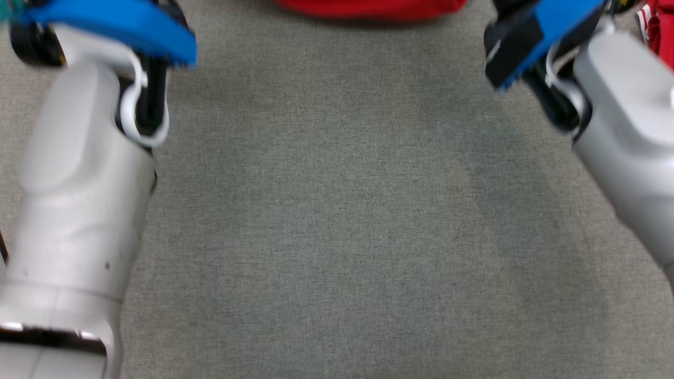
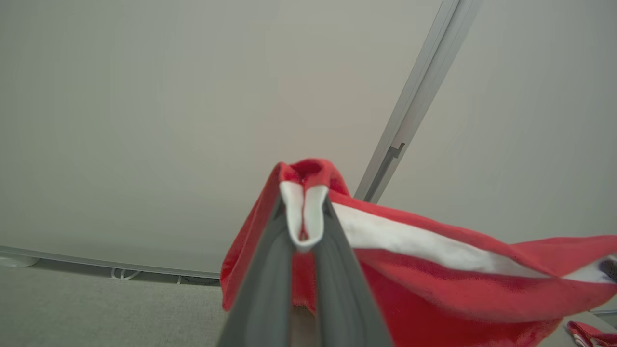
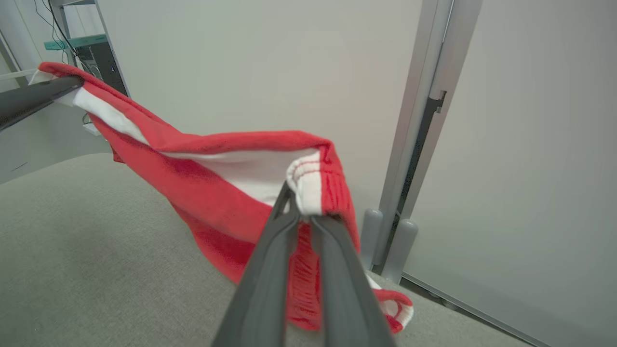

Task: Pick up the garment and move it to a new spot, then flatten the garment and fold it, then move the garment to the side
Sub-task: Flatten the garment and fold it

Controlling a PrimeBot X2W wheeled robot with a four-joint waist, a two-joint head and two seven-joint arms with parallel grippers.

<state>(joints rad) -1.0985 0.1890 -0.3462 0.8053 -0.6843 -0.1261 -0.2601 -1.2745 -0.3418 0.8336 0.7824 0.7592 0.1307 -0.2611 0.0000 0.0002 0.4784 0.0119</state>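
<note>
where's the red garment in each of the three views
head: garment at the top edge, centre.
left wrist: centre to lower right, its white hem pinched in the left pincer.
right wrist: upper left to centre, hem pinched in the right pincer.
shared landmark: the grey surface below it.

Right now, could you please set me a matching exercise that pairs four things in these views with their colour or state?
Things:
1. garment
2. left gripper
3. grey surface
4. metal post

Colours or states:
A. silver, upright between wall panels
B. shut on a white edge
C. red with a white band, hanging
D. flat, lying below the cloth

Pairs: 1-C; 2-B; 3-D; 4-A
</note>
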